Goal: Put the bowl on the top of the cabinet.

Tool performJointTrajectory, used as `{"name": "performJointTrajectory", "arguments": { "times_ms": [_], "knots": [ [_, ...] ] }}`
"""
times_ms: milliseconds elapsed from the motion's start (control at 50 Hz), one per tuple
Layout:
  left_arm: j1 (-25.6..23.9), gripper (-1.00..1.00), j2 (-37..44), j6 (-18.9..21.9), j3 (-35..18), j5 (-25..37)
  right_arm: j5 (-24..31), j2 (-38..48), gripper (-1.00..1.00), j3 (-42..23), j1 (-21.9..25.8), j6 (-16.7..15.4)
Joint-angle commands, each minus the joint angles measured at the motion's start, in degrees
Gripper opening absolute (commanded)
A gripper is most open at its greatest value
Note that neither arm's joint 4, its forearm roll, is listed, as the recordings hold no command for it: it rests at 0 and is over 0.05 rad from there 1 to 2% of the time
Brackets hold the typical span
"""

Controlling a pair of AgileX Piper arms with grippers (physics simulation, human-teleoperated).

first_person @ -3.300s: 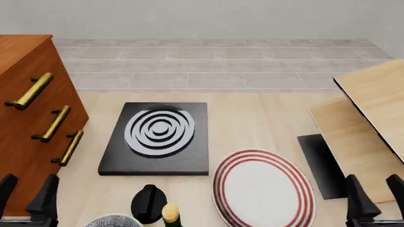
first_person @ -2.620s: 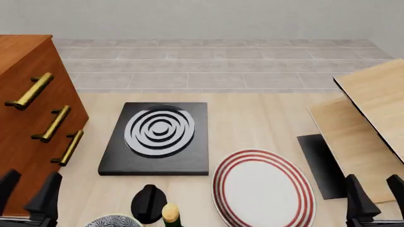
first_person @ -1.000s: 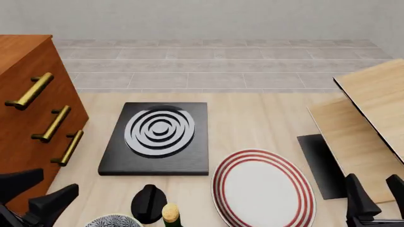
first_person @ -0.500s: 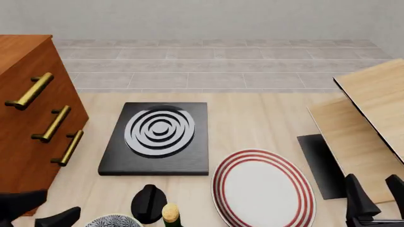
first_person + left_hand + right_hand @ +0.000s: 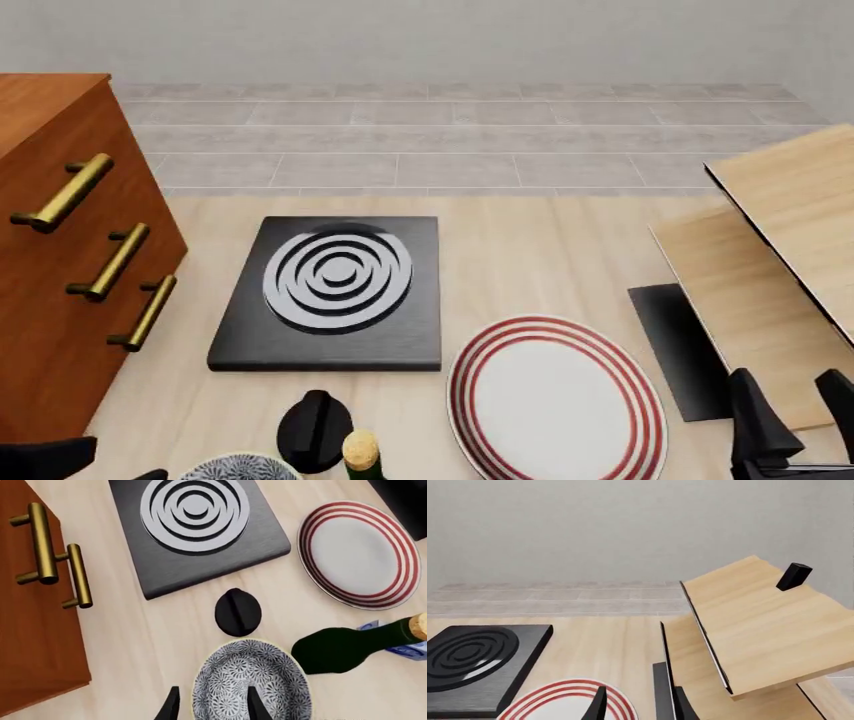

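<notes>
Below, the left gripper (image 5: pixel 212 706) is seen parted and empty, its fingertips straddling the left rim of the bowl (image 5: pixel 251 682) on the table (image 5: pixel 153 625). The right gripper (image 5: pixel 798 415) is held open, low at the right. The cabinet (image 5: pixel 54 260) is placed left.

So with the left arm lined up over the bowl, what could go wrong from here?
The left gripper is open with its fingers straddling the left rim of the bowl, so a thin-rim pinch could slip on lifting. The dark green bottle lies right beside the bowl and the black knob sits close by; either could get knocked. The cabinet is tall, so the bowl may clip its edge.
</notes>
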Motion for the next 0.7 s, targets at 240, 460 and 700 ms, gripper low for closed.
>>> {"name": "performJointTrajectory", "arguments": {
  "times_ms": [240,460,700],
  "knots": [
    [2.02,1.00,-4.04,-1.83,2.88,3.33,0.21,-0.03,1.00,-0.02,0.26,-0.57],
    [1.85,1.00,-4.47,-3.42,5.12,2.30,0.46,-0.34,1.00,-0.04,0.23,-0.61],
    [2.21,1.00,-5.69,-4.91,6.97,2.14,0.51,-0.34,1.00,-0.10,0.24,-0.66]
  ]
}}
